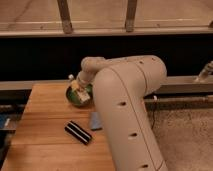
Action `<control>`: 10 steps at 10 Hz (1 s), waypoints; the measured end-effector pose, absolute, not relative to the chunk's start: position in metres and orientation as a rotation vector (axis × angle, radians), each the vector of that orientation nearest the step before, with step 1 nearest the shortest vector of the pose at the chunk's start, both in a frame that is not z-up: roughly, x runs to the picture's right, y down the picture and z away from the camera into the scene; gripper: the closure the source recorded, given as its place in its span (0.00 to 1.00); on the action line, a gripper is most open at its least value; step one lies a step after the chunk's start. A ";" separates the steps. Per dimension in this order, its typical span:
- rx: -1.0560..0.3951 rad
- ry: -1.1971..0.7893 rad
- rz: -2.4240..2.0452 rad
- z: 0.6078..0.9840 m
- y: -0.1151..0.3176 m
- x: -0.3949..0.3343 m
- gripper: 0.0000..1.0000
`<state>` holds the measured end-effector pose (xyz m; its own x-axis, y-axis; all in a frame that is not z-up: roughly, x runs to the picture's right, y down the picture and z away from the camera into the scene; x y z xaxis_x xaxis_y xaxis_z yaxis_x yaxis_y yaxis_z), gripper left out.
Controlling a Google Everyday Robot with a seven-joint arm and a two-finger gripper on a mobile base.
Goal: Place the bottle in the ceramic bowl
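The green ceramic bowl sits near the back edge of the wooden table. My gripper is at the end of the big white arm, right over the bowl, and is shut on the bottle. The bottle is tilted, its white cap pointing up and to the left past the bowl's rim, its yellowish label over the bowl's inside. I cannot tell whether the bottle touches the bowl. The arm hides the right part of the bowl.
A black white-striped block lies on the table in front of the bowl. A flat blue block lies beside it, partly under the arm. A dark wall and a metal rail run behind the table.
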<state>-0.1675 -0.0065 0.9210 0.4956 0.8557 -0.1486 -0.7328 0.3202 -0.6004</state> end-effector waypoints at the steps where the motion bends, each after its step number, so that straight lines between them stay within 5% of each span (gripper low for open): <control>1: -0.678 -0.237 1.041 0.921 -0.004 -0.174 1.00; 4: -0.695 -0.311 1.010 0.918 0.000 -0.180 0.96; 10: -0.695 -0.399 0.772 0.872 0.002 -0.247 0.37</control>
<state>-0.2470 0.0017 0.8723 0.6596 0.7474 0.0800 -0.4973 0.5136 -0.6992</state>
